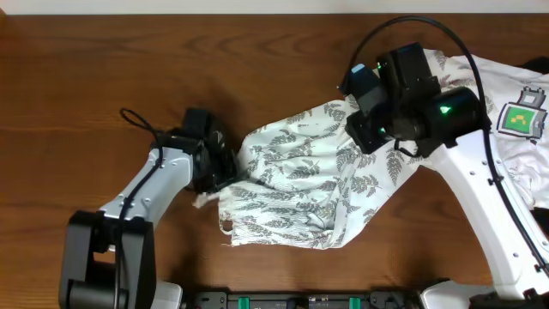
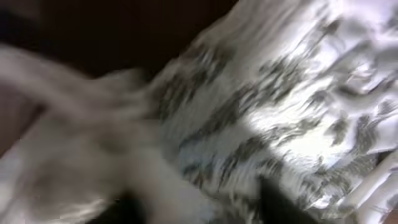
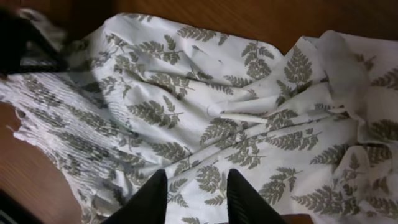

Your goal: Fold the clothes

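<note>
A dark brown wooden table (image 1: pixel 257 51) with streaky grain fills the view, plank seams crossing it.

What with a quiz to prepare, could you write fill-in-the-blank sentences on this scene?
1. Seen from overhead, the left gripper meets the garment at its ____ edge.
2. The jaws of the right gripper stand ____ above the garment.
3. The patch on the shirt at far right is ____.
Missing: left; open; green.
</note>
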{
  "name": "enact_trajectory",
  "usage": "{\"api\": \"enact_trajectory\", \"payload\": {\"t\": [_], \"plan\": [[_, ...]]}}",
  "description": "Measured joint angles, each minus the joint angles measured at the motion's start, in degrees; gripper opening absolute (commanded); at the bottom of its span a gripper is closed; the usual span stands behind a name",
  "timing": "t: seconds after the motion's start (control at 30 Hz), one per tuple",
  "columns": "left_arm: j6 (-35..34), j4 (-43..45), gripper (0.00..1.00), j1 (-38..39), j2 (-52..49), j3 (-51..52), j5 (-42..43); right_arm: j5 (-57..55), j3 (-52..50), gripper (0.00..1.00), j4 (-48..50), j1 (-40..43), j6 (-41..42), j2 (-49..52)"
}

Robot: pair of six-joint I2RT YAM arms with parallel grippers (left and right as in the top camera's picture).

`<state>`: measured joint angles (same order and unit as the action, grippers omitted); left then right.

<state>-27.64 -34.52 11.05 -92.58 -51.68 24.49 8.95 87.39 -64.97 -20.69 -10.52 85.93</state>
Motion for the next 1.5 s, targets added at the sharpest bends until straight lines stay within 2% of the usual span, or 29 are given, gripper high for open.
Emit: {"api": "enact_trajectory", "payload": {"t": [0.1, 0.2, 0.37, 0.47, 0.53, 0.67, 0.7, 0.77, 0.8, 1.03, 1.17, 1.27, 1.43, 1.5], "plan": [[0.66, 3.96, 0.06, 0.0, 0.0, -0.17, 0.66, -0.02, 0.0, 0.24, -0.24, 0.33, 0.02, -0.33], [2.25, 3.41, 0.06, 0.0, 0.37, -1.86, -0.24, -0.5, 0.0, 0.2, -0.42, 0.9, 0.13, -0.5], [4.17, -0.52, 0.06, -1.4, 3.93, -8.79, -9.27, -2.78, 0.0, 0.22, -0.37, 3.26, 2.16, -1.18], [4.98, 0.37, 0.06, -5.62, 7.19, -12.26, -13.09, -5.51, 0.0, 0.24, -0.39, 6.01, 4.96, -1.73], [5.18, 2.62, 0.06, -9.11, 8.68, -13.25, -14.56, -7.43, 0.0, 0.3, -0.44, 8.11, 6.91, -1.97], [5.22, 7.56, 0.08, -16.0, 8.92, -13.44, -16.57, -9.33, 0.0, 0.32, -1.44, 12.37, 9.35, -1.99], [5.25, 8.68, 0.26, -17.38, 8.59, -13.44, -16.98, -9.66, 0.0, 0.32, -1.75, 13.07, 9.75, -1.99], [5.49, 11.02, 0.84, -20.11, 7.78, -13.44, -17.62, -9.88, 0.0, 0.32, -2.32, 13.99, 10.16, -1.99], [5.49, 12.0, 0.98, -21.31, 7.39, -13.44, -17.88, -9.94, 0.0, 0.32, -2.6, 14.1, 10.32, -1.99], [5.66, 10.01, 0.98, -23.56, 6.03, -13.44, -17.77, -9.9, 0.0, 0.33, -3.02, 14.1, 10.58, -1.99], [5.86, 0.22, 0.98, -23.19, 5.99, -13.49, -13.4, -9.88, -0.2, 0.37, -3.06, 14.1, 10.84, -1.99], [6.38, -6.64, 0.98, -22.23, 5.99, -13.49, -11.3, -9.92, -1.49, 0.35, -2.1, 14.1, 10.95, -1.99], [6.91, -11.45, 0.98, -19.69, 5.99, -12.96, -9.62, -11.89, -5.66, 0.25, 2.36, 14.29, 12.7, -1.51], [6.93, -11.63, 0.98, -18.62, 5.99, -12.13, -9.38, -12.66, -7.28, 0.13, 5.73, 15.13, 13.88, -0.42]]}}
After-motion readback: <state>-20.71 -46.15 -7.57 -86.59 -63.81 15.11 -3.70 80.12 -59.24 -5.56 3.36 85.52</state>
